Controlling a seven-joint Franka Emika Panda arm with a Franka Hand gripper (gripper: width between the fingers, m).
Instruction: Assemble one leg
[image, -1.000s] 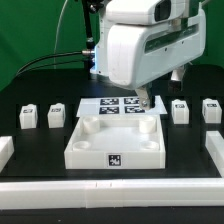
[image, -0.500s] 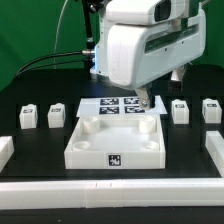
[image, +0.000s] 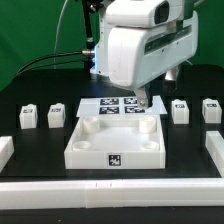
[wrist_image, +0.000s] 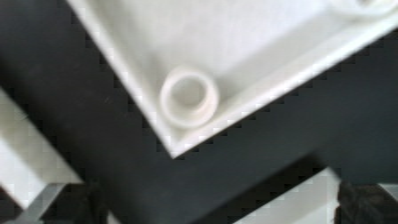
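The tool (image: 145, 101) hangs high near the front corner of the white tray (image: 115, 152), the corner on the exterior view's right. In the wrist view its two dark fingers (wrist_image: 361, 188) stand well apart with black surface (image: 40, 142) and part of a white rail between them: spread wide and gripping nothing. Just ahead of the fingertips the tray's raised rim comes to a sharp corner, and tucked inside that corner sits a round socket (wrist_image: 191, 95), its ring clear to see though the picture is soft. The bulky white arm (image: 140, 50) fills the space above, so headroom there is tight. The marker board (image: 112, 105) lies flat away from the tool, touching the tray's far edge or very nearly. Out toward the exterior view's right the way is more open: a strip of bare black, then a leg (image: 180, 110) standing farther back, and a second leg (image: 211, 108) farther out. Two more legs (image: 43, 115) stand well apart from the tool, past the tray on the exterior view's left. Low white rails fence the working area, with a long one (image: 110, 187) along the front, near the tool, and short ones (image: 215, 150) at the sides. As for the tray itself, its floor shows plain white between the rounded corner sockets, and a small black-and-white tag (image: 114, 158) sits on its front wall.
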